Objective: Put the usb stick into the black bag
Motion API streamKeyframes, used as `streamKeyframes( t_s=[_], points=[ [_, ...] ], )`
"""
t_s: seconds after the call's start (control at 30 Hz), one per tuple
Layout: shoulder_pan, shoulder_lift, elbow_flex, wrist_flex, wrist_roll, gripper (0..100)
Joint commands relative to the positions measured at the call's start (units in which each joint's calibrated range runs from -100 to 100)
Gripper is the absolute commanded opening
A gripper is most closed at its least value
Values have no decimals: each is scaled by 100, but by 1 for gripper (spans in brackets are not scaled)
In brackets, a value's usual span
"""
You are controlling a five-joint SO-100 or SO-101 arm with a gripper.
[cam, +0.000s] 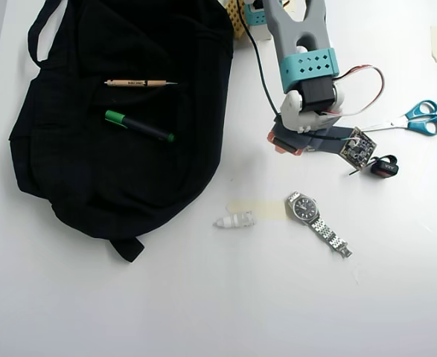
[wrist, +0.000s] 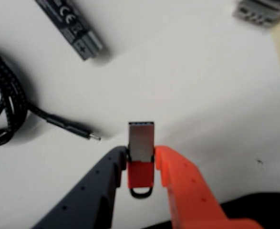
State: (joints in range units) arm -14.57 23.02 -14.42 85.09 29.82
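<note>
In the wrist view, the gripper (wrist: 140, 164) clenched the usb stick (wrist: 141, 155) by its red end between its 2 fingers, silver end pointing away. In the overhead view, the gripper (cam: 286, 141) hung right of the black bag (cam: 91, 178), well apart from it, with a green-capped marker (cam: 138, 126) lying on the bag.

Light: bright and even in both views; white table (cam: 203, 312) near overexposed
Shadows: soft and faint
Focus: wrist view was soft, corners blurred; overhead view was sharp
</note>
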Motion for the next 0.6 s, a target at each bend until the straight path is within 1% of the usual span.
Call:
streamKeyframes(
  t_s=[0.0,0.17,0.33,0.57],
  points=[
    [21,-153,-633,320,-276,2],
    [-54,-310,-1047,699,-575,2],
    [-121,-883,-1002,707,-659,2],
    [-233,-1538,-966,1181,-1319,2]
  ],
)
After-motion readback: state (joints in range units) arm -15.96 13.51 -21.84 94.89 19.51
